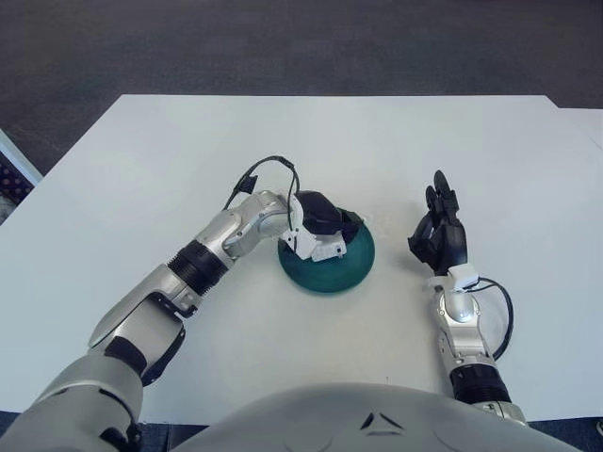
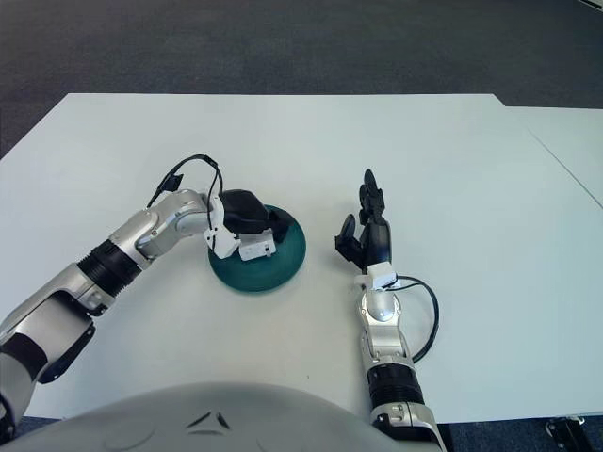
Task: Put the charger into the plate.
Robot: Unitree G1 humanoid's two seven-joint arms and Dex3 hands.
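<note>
Holding a white charger [image 1: 325,250] over the dark green plate [image 1: 330,268], the left hand [image 1: 320,224] has its fingers curled around it, near the counter's [image 1: 141,169] middle. Right hand [image 1: 440,235]: fingers loosely spread, empty, beside the plate toward the counter's right edge.

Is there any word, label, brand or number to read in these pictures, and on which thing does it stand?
None can be read: the white charger in the left hand, the green plate, the white table and the right hand show no text.
</note>
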